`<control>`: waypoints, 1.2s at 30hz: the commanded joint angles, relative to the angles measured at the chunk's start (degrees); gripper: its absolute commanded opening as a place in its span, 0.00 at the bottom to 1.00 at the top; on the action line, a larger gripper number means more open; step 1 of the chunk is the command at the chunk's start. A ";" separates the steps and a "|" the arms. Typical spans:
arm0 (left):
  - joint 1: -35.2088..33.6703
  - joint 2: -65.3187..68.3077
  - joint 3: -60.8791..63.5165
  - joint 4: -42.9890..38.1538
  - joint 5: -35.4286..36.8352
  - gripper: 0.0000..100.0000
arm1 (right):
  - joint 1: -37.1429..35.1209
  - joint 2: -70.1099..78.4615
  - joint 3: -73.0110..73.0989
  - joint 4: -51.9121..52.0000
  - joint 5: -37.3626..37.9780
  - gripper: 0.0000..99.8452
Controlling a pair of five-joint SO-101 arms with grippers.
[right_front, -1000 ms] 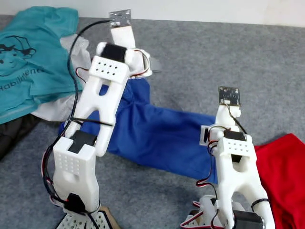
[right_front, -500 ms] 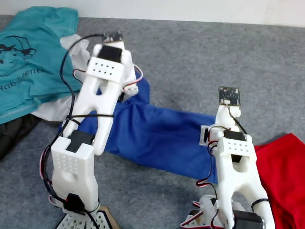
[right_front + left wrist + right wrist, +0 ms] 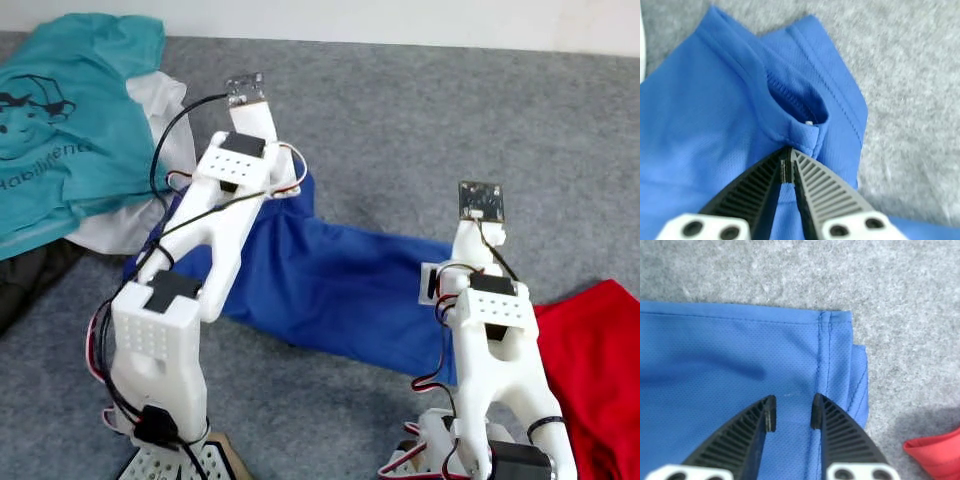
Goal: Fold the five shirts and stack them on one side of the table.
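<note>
At the lower right of the high view a red cloth shirt (image 3: pixel 590 350) lies flat, cut off by the frame edge. Just beside it is the hem end of the blue mesh-knit shirt (image 3: pixel 330 280), which stretches across the middle of the grey carpeted table (image 3: pixel 450 110). The right gripper (image 3: pixel 792 412) sits over that hem corner by the side seam with its fingers parted and nothing between them. I cannot tell whether the tips touch the cloth.

Farther up, the left gripper (image 3: pixel 787 152) is clamped on a fold of blue fabric at the hem of a sleeve.

The step looks like a lengthwise fold. It would go best if the right fingers closed on the seamed corner through all layers. Both ends could then rise together, taut, and clear of the red shirt.

How many layers the left fingers hold is unclear. At the upper left, a teal printed shirt (image 3: pixel 70 130) covers most of a white garment (image 3: pixel 110 235). A black cloth (image 3: pixel 25 275) is cut off at the left edge.
</note>
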 commanded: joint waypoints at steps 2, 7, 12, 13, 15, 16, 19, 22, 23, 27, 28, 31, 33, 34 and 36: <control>-0.48 6.20 -5.14 -2.46 0.26 0.01 | -0.31 -1.36 -0.22 -0.75 0.53 0.13; 1.27 12.53 -13.41 -2.29 0.26 0.01 | -0.31 -1.36 -0.22 -0.75 0.53 0.13; 6.29 13.14 -17.80 2.11 0.26 0.01 | -0.31 -1.36 -0.22 -0.75 0.53 0.13; 7.16 13.14 -18.42 3.16 0.26 0.01 | -0.31 -1.36 -0.22 -0.75 0.53 0.13; 9.01 13.14 -19.74 5.10 0.26 0.01 | -0.31 -1.36 -0.22 -0.75 0.53 0.13; 9.89 13.14 -20.35 6.07 0.26 0.01 | -0.31 -1.36 -0.22 -0.75 0.53 0.13; 11.91 13.14 -21.49 8.35 0.26 0.01 | -0.31 -1.36 -0.22 -0.75 0.53 0.13; 12.44 13.14 -21.49 9.23 0.26 0.01 | -0.31 -1.36 -0.22 -0.75 0.53 0.13; 12.35 13.14 -21.49 9.58 0.26 0.01 | -0.31 -1.36 -0.22 -0.75 0.53 0.13; 11.74 12.97 -21.76 10.99 0.26 0.01 | -0.31 -1.36 -0.22 -0.75 0.53 0.13; 11.56 12.79 -22.29 11.25 0.26 0.01 | -0.31 -1.36 -0.22 -0.75 0.53 0.13; 11.74 11.12 -22.90 11.87 0.26 0.01 | -0.31 -1.36 -0.22 -0.75 0.53 0.13; 12.18 9.63 -22.90 11.96 0.26 0.01 | -0.31 -1.36 -0.22 -0.75 0.53 0.13; 12.62 8.75 -22.90 11.96 0.18 0.01 | -0.31 -1.36 -0.22 -0.75 0.53 0.13; 13.32 7.16 -22.73 11.96 0.00 0.01 | -0.31 -1.36 -0.22 -0.75 0.53 0.13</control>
